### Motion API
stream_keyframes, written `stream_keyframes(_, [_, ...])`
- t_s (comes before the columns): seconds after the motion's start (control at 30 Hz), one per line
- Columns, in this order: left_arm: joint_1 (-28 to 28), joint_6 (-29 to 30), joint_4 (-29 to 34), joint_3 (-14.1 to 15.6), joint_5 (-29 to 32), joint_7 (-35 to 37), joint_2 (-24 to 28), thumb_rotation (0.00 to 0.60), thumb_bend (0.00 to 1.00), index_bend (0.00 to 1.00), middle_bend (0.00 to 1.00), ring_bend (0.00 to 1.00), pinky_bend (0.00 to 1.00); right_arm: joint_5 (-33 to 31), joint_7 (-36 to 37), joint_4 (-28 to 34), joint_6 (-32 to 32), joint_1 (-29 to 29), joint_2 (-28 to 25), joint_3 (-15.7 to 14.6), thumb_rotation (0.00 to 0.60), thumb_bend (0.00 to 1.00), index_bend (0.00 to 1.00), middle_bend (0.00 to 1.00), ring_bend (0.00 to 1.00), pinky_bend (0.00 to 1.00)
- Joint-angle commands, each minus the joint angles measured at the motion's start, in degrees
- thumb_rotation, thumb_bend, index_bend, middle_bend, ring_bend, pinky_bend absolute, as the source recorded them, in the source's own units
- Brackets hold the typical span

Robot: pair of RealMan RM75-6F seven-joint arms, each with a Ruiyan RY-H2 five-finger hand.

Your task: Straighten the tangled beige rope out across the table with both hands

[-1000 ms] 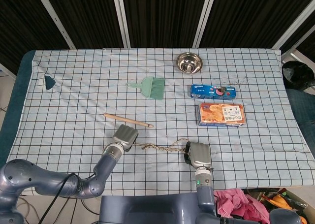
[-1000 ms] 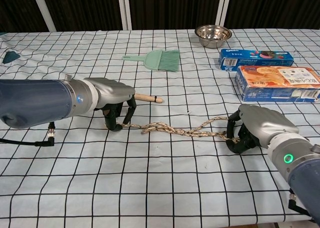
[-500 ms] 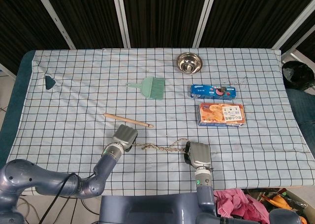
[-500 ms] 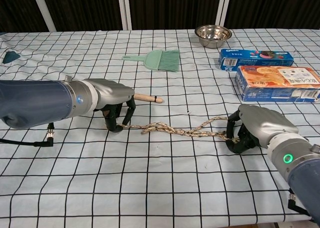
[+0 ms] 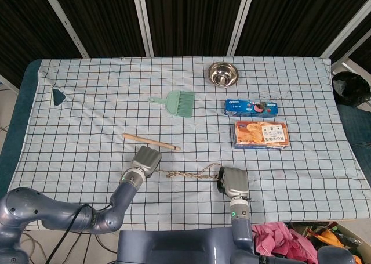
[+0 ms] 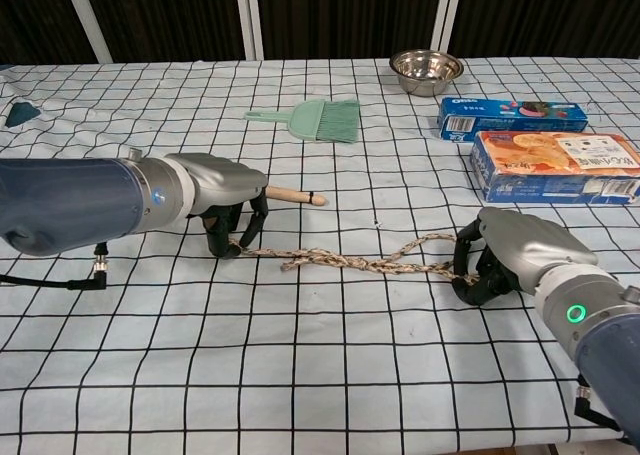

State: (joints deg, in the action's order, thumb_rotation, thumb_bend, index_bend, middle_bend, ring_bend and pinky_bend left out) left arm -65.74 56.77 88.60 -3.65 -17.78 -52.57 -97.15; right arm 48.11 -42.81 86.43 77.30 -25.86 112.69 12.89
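Gripping opposite ends, the left hand (image 6: 222,197) and right hand (image 6: 517,253) curl their fingers around the rope (image 6: 350,261), stretched along the tabletop (image 6: 300,375).

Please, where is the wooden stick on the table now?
In the head view the wooden stick lies left of centre, just beyond the left hand and nearer than the green brush.

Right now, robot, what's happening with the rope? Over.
Left hand grips one rope end, right hand the other. Rope nearly straight, small loop by right hand. Wooden stick close behind left hand.
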Motion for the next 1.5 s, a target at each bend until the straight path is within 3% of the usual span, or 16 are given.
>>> stream_keyframes(0.03, [0.02, -0.09, 0.04, -0.05, 0.21, -0.03, 0.13, 0.600, 0.42, 0.62, 1.00, 0.91, 0.81, -0.05, -0.02, -0.06, 0.00, 0.01, 0.00, 0.00, 0.600, 0.46, 0.66, 0.93, 1.00, 1.00])
stream_keyframes(0.9, [0.43, 0.67, 2.07, -0.88, -1.74, 1.31, 2.88, 0.600, 0.48, 0.63, 1.00, 0.91, 0.81, 0.81, 0.51, 2.90, 1.00, 0.28, -2.57, 0.85, 0.600, 0.47, 0.66, 0.93, 1.00, 1.00])
stream_keyframes(1.17, [1.49, 2.03, 4.06, -1.13, -3.34, 2.49, 6.79, 0.600, 0.48, 0.64, 1.00, 0.91, 0.81, 2.78, 0.31, 8.48, 3.44, 1.18, -8.30, 1.86, 0.600, 0.47, 0.66, 0.94, 1.00, 1.00])
stream_keyframes(1.5, [5.08, 2.70, 8.11, -0.36, -6.52, 6.55, 15.70, 0.600, 0.48, 0.64, 1.00, 0.91, 0.81, 3.47, 0.83, 13.84, 5.18, 4.03, -19.64, 1.75, 0.600, 0.47, 0.66, 0.94, 1.00, 1.00])
